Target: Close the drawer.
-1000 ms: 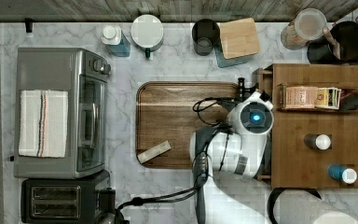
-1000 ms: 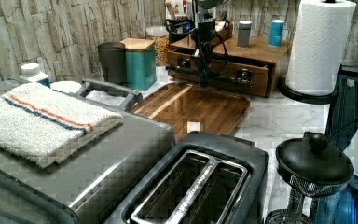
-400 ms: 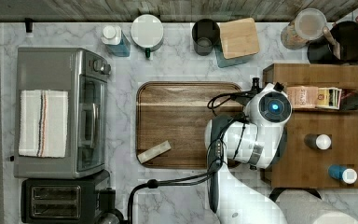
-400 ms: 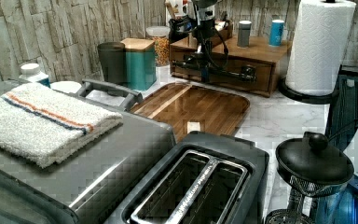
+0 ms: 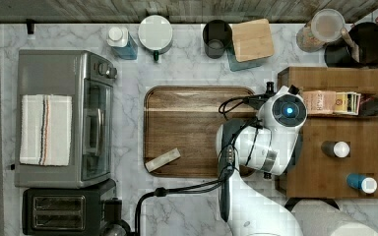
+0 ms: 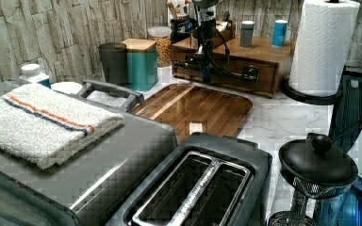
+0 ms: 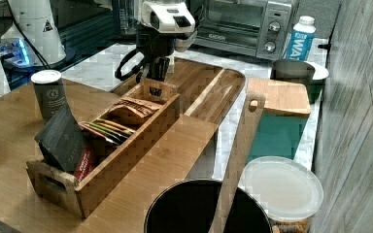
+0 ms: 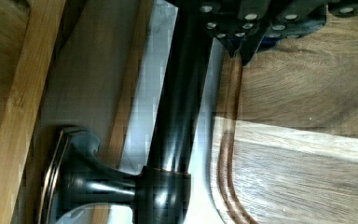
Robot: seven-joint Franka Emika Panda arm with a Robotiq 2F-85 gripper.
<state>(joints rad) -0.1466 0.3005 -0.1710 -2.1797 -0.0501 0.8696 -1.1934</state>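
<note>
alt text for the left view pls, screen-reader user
The robot arm's pincer is at the black bar handle of the bamboo drawer at the back of a marble counter. A dark wooden tray lies before it; a toaster oven with a towel and a toaster fill the foreground.

A white marble-patterned counter (image 5: 187, 69) with grey veining runs beneath a wall of grey, weathered wood-look planks (image 6: 52, 33). In the top view, a stainless toaster oven (image 5: 64, 118) stands at the top view's left, a striped folded towel (image 5: 45, 129) lying on its roof. Just below it in the top view sits a black two-slot toaster (image 5: 61, 211). In the left view, a paper towel roll (image 6: 323, 47) stands upright on a black base at the left view's right. Soft, even light falls across the counter.
</note>
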